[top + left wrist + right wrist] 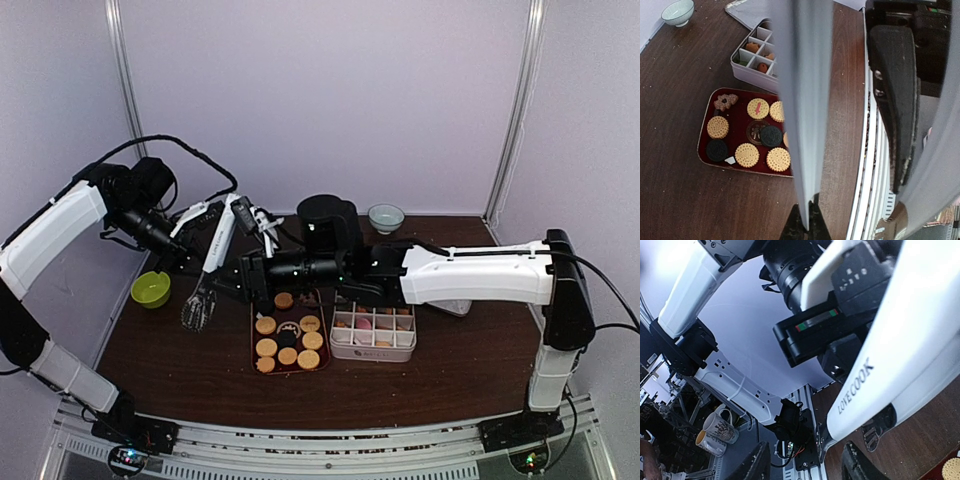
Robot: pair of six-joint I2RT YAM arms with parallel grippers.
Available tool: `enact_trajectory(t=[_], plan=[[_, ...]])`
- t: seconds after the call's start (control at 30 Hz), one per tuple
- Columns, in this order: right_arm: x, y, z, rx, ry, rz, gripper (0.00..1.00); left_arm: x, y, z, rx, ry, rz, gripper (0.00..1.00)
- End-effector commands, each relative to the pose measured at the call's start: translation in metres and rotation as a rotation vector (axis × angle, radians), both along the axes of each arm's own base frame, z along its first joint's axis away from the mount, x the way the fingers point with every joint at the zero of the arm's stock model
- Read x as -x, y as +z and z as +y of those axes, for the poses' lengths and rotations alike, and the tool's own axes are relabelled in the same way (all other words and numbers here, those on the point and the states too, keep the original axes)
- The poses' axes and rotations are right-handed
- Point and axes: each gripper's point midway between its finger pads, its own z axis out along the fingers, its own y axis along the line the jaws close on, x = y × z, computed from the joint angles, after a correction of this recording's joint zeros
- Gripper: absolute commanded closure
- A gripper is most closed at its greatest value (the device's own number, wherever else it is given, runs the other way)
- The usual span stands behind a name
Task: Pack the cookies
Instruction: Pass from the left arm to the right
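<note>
The cookies (266,347) lie on a dark red tray (254,340): round golden ones, dark ones and a flower-shaped one, also in the left wrist view (747,155). More small cookies sit in a white box with compartments (372,348). My left gripper (805,227) is shut on the narrow end of white tongs (805,100) (215,250), which slant down to the left of the tray. My right gripper (807,465) reaches across from the right. Its fingers (757,465) stand apart on either side of a white tong arm (880,380) marked LOVE COOK.
A green bowl (150,288) sits at the table's left edge and a pale bowl (386,215) at the back. The right arm (470,272) stretches over the box. The tongs' black tips (197,308) hang just left of the tray.
</note>
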Motion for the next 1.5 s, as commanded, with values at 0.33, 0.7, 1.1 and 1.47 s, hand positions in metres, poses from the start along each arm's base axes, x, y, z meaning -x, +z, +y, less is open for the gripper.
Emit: enact_trajectory(t=[0.33,0.7,1.1,1.47], plan=[[-0.022,0.031,-0.001,-0.077,-0.127,-0.006,0.61,0.009,0.003,-0.002,0.006,-0.026,-0.02,1.0],[-0.021,0.049,0.008,-0.232,-0.078,0.069,0.97,0.01,0.006,-0.003,0.014,-0.023,-0.019,0.93],[-0.011,0.093,-0.031,-0.436,-0.113,-0.016,1.0,0.048,0.014,-0.006,0.135,-0.075,0.078,0.42],[-0.002,0.108,-0.047,-0.511,-0.133,-0.07,1.0,0.063,0.014,-0.011,0.201,-0.099,0.16,0.59]])
